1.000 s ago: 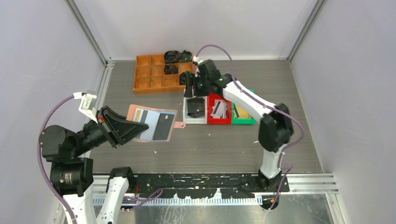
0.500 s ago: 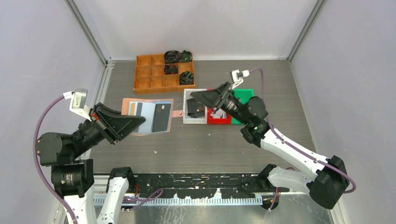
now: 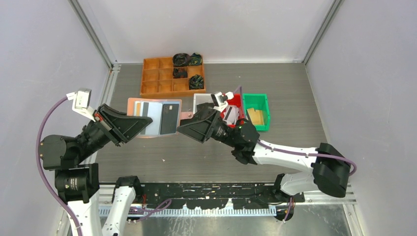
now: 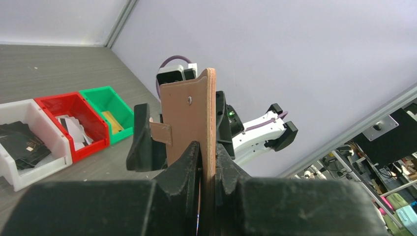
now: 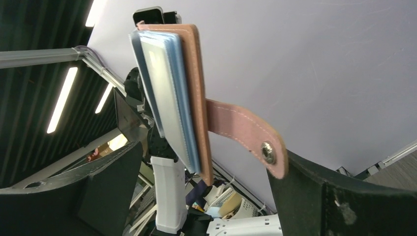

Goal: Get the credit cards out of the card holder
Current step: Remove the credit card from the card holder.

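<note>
The salmon-pink card holder (image 3: 156, 121) hangs open above the table, clamped at its left edge by my left gripper (image 3: 140, 123), which is shut on it. A dark card (image 3: 169, 119) and a tan card (image 3: 138, 109) sit in its pockets. In the left wrist view the card holder (image 4: 194, 113) stands edge-on between my fingers (image 4: 184, 164). My right gripper (image 3: 193, 124) is open at its right edge, by the strap tab (image 3: 187, 116). In the right wrist view the card holder (image 5: 189, 93) and strap (image 5: 246, 130) hang between the open fingers (image 5: 314, 196).
A white bin (image 3: 200, 98), a red bin (image 3: 237, 100) and a green bin (image 3: 256, 112) stand in a row right of the card holder, with cards in them. An orange compartment tray (image 3: 160, 81) with black coiled bundles stands at the back. Walls enclose the table.
My right arm has swung from the bins down and left, its open gripper now at the card holder's strap side. My left gripper has lifted the card holder slightly up and left.
</note>
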Motion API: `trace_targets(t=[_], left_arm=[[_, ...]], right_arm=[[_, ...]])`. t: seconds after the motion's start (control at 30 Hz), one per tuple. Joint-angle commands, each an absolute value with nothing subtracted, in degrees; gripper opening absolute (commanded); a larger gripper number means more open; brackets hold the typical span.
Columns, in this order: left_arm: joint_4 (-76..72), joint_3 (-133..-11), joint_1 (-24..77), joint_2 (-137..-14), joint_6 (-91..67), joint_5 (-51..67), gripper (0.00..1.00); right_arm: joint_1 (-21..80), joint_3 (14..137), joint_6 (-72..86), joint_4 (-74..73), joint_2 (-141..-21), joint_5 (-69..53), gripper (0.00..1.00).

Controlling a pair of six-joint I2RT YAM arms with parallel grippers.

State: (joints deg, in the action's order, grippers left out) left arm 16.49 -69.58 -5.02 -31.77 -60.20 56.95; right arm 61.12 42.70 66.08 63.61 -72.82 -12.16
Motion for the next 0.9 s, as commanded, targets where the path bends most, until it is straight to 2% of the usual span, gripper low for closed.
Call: trace_targets(t=[0.0, 0.1, 0.13, 0.23, 0.27, 0.33, 0.37, 0.4, 0.43, 0.47, 0.5, 0.57, 0.7, 0.8, 0.87], left_arm=[[12.6, -70.0, -5.3, -32.1, -61.0, 55.8, 0.0], [12.9, -69.5, -5.2, -31.7, -60.8, 55.7, 0.0], [13.3, -69.3, -5.2, -31.5, -60.5, 55.8, 0.0], [14.7, -68.4, -5.3, -30.7, -59.3, 55.6, 0.0], [15.4, -68.2, -5.3, -30.5, -58.7, 55.3, 0.0], [16.8, -67.8, -5.3, -30.0, -57.5, 55.1, 0.0], [17.5, -67.6, -5.2, -29.9, -56.8, 55.2, 0.01], [18.6, -67.4, -5.3, -29.7, -55.9, 55.2, 0.08], [19.9, -67.5, -5.3, -29.6, -54.5, 55.2, 0.21], [21.8, -67.8, -5.2, -29.5, -52.2, 55.3, 0.39], [24.3, -68.5, -5.2, -29.5, -49.4, 55.2, 0.53], [32.1, -70.8, -5.2, -29.6, -42.2, 54.1, 0.71], [41.3, -76.0, -5.2, -31.0, -30.5, 52.1, 0.76], [43.3, -79.3, -5.2, -32.4, -26.7, 54.2, 0.77], [42.8, -81.4, -5.2, -33.3, -24.9, 58.3, 0.79]], right_arm=[[62.3, 47.4, 65.2, 72.4, -74.8, -11.3, 0.96], [62.5, 48.4, 65.6, 73.4, -75.6, -10.9, 0.79], [62.5, 48.4, 65.7, 73.6, -75.5, -10.4, 0.7], [62.5, 49.0, 65.8, 72.4, -74.6, -11.1, 0.32], [62.4, 49.4, 65.6, 70.8, -74.1, -11.7, 0.23], [62.4, 50.2, 64.8, 66.8, -72.7, -13.0, 0.14], [62.5, 50.5, 63.9, 64.5, -71.9, -13.8, 0.1], [62.4, 50.9, 62.7, 61.8, -70.8, -14.6, 0.07], [62.3, 51.3, 61.0, 57.9, -69.4, -15.5, 0.05], [62.1, 52.1, 58.5, 53.0, -67.1, -16.6, 0.03], [61.9, 53.2, 55.8, 45.8, -65.3, -17.7, 0.01], [61.7, 59.2, 45.4, 27.7, -62.2, -20.5, 0.01], [61.5, 73.2, 28.7, -9.2, -63.1, -26.3, 0.01], [61.5, 82.1, 21.4, -29.0, -67.6, -30.0, 0.01], [61.5, 86.7, 18.6, -36.8, -71.0, -31.9, 0.01]])
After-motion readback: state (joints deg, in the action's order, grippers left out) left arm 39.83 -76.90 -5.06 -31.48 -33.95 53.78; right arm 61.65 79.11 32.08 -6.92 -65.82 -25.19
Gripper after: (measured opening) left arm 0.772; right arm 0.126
